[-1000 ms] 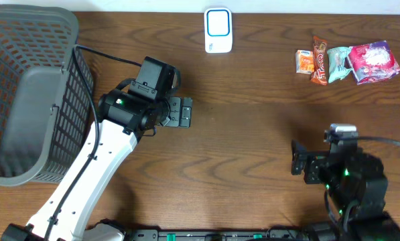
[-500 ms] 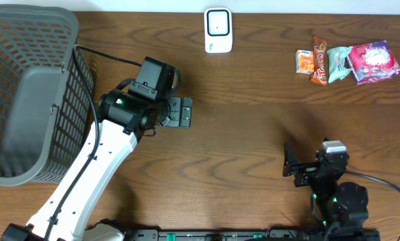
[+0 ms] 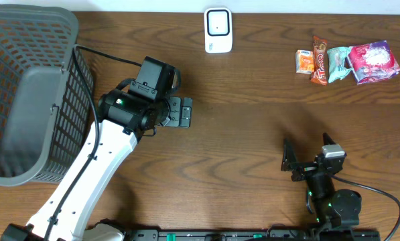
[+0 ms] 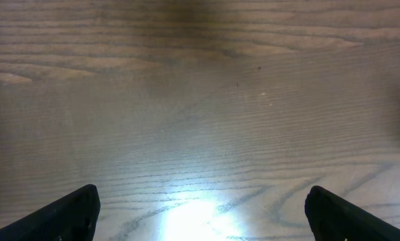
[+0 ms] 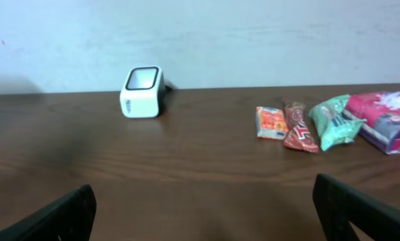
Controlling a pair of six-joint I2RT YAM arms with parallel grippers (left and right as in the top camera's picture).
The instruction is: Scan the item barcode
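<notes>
My left pincer (image 3: 180, 112) is wide open w/ nothing btwn its black fingers (image 4: 72, 213). It hangs over bare boards of the brown wooden counter (image 3: 253, 127), left of centre. The left wrist view gives me only wood grain & a bright glare patch close under the pincer (image 4: 203, 213). My right pincer (image 3: 290, 162) is spread wide too & holds nothing. It sits low near the front edge of the counter, right of centre, and its wrist view looks across the boards to the far edge btwn both finger tips (image 5: 206, 214). The small white box-shaped scanner w/ a dark window (image 3: 218, 30) (image 5: 141, 92) stands at the far edge, approx. mid-way along, upright & facing the front. The items lie in a row at the far right corner. From left to right they are a small orange packet (image 3: 305, 61) (image 5: 271, 123), a red-brown wrapped bar (image 3: 319, 60) (image 5: 298, 128), a mint-green foil packet (image 3: 338, 61) (image 5: 334, 122) & a pink-and-purple plastic pack (image 3: 374, 61) (image 5: 387, 120). They sit side by side, edges touching or v. nearly so. All four are flat on the counter, well apart from both pincers & from the scanner. A dark grey plastic mesh basket (image 3: 72, 114) fills the far left corner & runs down the left edge, w/ a paler grey panel inside. My left arm's white link passes just beside its wall.
</notes>
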